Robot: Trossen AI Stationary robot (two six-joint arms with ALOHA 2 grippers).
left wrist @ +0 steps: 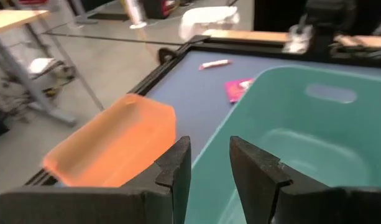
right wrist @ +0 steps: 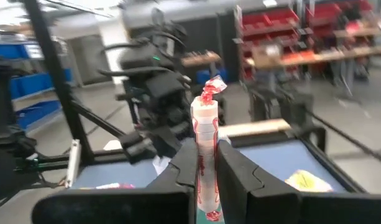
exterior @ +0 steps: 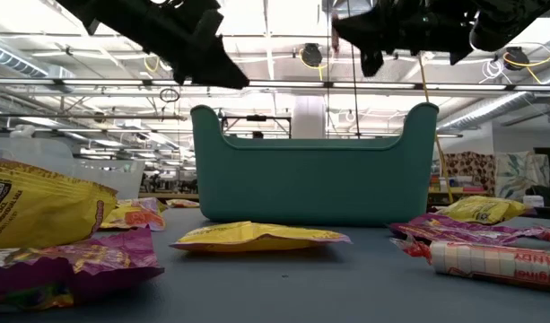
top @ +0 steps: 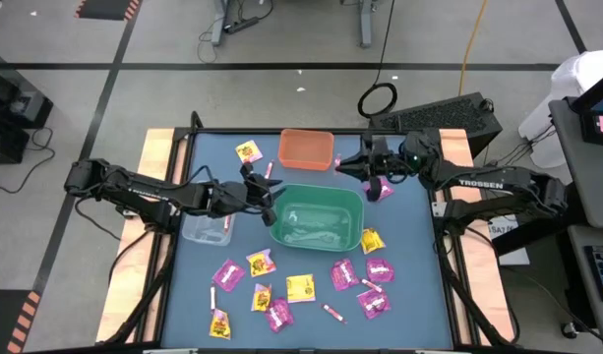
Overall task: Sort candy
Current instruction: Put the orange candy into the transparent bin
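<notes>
Right pincer (right wrist: 206, 163) clenching a thin pink-white stick (right wrist: 204, 134) upright between its fingers, hovering near the orange bin (top: 306, 147) and just past the far rim of the green bin (top: 318, 217). Left pincer (left wrist: 209, 163) hanging released, gripping nothing, over the left edge of the green bin beside the clear bin (top: 205, 226).

Rest of the candy (top: 299, 288) lying scattered on the worktop (top: 409, 285) in front of the green bin; one yellow packet (top: 248, 151) lying beside the orange bin.

Risking a misdrop: holding the stick only low down, so possibly tipping on release and landing between bins or in the wrong one. Also risking arms brushing, both crowding the same green bin.
</notes>
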